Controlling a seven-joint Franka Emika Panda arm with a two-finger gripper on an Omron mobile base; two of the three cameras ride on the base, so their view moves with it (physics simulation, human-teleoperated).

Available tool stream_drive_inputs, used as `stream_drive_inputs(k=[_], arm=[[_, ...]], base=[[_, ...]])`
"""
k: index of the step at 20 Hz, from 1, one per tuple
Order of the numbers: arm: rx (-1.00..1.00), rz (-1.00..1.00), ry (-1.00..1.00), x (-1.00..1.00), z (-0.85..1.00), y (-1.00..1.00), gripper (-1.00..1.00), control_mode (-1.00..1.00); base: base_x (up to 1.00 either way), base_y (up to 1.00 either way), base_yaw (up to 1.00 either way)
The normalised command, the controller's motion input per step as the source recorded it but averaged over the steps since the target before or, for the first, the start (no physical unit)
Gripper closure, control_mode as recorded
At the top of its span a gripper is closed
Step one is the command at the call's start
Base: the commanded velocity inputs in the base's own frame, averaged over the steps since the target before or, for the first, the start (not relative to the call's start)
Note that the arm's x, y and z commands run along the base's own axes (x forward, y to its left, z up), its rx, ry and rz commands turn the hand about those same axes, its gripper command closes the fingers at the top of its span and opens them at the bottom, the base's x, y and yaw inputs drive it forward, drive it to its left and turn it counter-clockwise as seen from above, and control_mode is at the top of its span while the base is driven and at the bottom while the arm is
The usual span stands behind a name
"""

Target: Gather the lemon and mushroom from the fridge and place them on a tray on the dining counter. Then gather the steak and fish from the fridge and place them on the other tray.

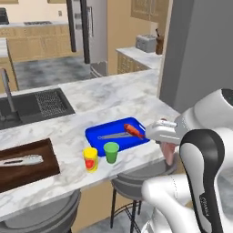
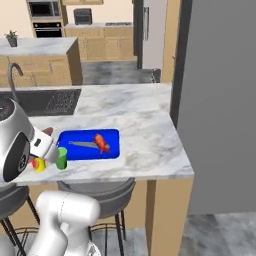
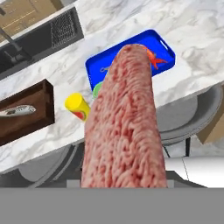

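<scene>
Steak, a long slab of marbled red-pink meat, runs up the middle of the hand view from the bottom edge, lying along the line of the gripper and hiding the finger tips. The jaws stand wide apart and clamp the steak between them. In the left base view a pale pink end of the meat hangs below the white hand, just off the near edge of the dining counter, above a grey stool.

Beyond the meat lies the other tray, bright blue, on the marble close to the near edge. It holds a grey fish and an orange-red piece at its right end. The steak is near the tray's near right corner, apart from it.

Left of the blue tray stand a green cup and a yellow cup with a red band, just beside each other. Further left sits a tray of dark brown wood, with a pale grey object lying in it. The dark sink is set into the far side of the counter, and the fridge stands far behind.
</scene>
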Motion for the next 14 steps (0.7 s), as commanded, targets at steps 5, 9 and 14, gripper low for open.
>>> stream_drive_inputs(k=[5, 9, 14], arm=[[0.0, 0.0, 0.0, 0.0, 0.0, 0.0, 1.0, 1.0], [0.0, 0.0, 0.0, 0.0, 0.0, 0.0, 1.0, 1.0], [0.0, 0.33, 0.08, 0.98, 0.26, -0.34, 1.0, -1.0]], base=[[0.7, -0.24, 0.47], [0.75, -0.27, 0.43], [0.0, 0.0, 0.0]])
